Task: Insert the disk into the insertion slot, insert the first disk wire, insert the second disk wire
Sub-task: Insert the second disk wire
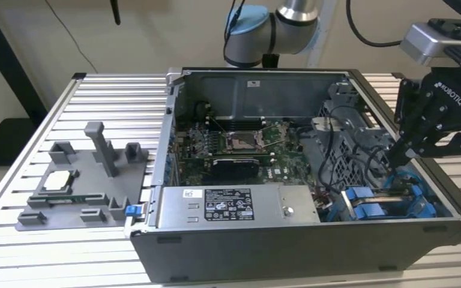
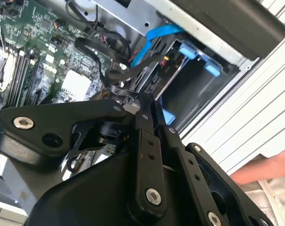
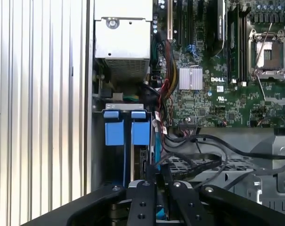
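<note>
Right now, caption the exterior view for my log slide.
Gripper lowered into the open computer case beside the blue drive-bay fittings, above the blue cable.

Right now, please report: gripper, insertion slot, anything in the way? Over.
Gripper low over the insertion slot, jaws closed. Blue cable runs close by the tips. Black cables crowd beside the slot.

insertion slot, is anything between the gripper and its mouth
Nothing solid seems to block it. The gripper hangs just above the insertion slot. A thin blue cable runs through the gap between them, and loose black cables loop close beside the gripper in the first wrist view.
</note>
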### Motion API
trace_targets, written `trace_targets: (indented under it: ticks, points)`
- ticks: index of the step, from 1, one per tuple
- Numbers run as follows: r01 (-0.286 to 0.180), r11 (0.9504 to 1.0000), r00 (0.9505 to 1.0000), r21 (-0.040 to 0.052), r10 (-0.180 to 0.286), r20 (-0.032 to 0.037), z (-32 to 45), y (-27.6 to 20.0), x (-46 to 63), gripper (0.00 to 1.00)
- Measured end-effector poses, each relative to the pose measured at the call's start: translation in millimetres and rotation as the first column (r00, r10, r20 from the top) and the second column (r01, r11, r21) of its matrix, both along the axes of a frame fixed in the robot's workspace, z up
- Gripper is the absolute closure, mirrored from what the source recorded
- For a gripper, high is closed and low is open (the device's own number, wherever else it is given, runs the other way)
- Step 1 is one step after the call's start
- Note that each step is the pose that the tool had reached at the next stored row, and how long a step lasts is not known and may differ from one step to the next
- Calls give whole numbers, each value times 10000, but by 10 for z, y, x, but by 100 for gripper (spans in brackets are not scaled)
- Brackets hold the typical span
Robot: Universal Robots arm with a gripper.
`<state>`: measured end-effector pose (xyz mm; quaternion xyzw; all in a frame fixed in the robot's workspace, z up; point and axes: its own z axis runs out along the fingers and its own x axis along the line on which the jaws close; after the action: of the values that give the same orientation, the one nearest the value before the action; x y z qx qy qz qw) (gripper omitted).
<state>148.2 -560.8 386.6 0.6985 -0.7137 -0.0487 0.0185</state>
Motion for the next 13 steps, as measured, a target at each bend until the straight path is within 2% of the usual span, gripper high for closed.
trace_targets:
  ticks: [6,13]
  points:
    - [0,10000,10000,13,0,25,-1,-5,-125,100]
    - [-2,10000,10000,10,2,40,-4,-50,-160,100]
